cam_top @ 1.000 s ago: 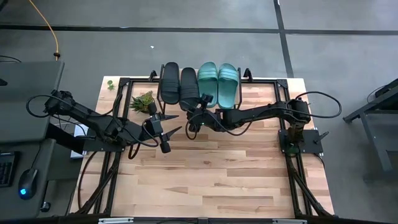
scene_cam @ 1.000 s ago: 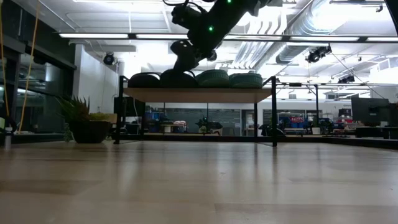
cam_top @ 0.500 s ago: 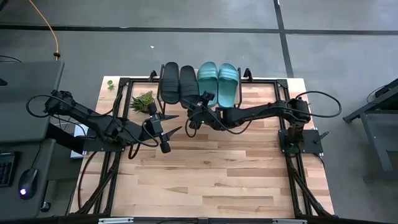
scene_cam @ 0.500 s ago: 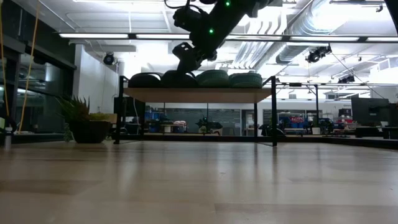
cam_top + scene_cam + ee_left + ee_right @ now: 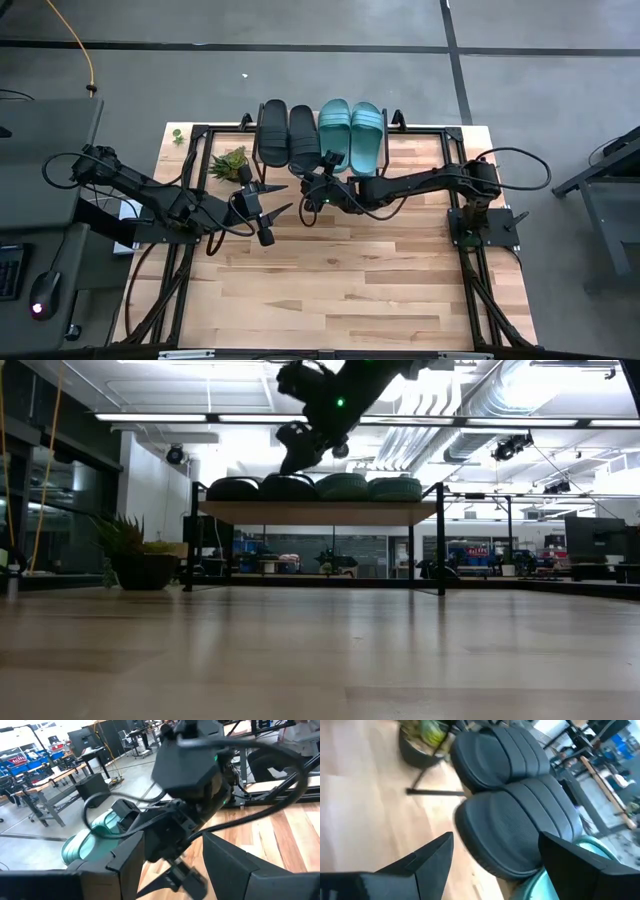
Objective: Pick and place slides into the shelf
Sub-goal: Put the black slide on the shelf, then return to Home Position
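So the right arm's two-finger tool [image 5: 312, 187] sits just below the middle of the frame's upper half in the high view, right at the near edge of the low wooden-plank shelf with thin black metal legs [image 5: 320, 512]. In its wrist view we see both dark fingers [image 5: 422, 862] spread wide apart with nothing between them, pointing at the two black ribbed rubber slides [image 5: 517, 832]. Those black slides [image 5: 288, 135] lie side by side on the shelf's left half, and the two teal-green rubber slides [image 5: 350, 132] sit touching them on the right half, so all four line up in a row along the top. In the low view we can see them as four humps on the plank.

The left arm's tool [image 5: 266, 213] hangs over the light wooden surface [image 5: 340, 290] at centre-left, fingers open and empty. A small green potted plant [image 5: 229, 163] stands just left of the shelf.
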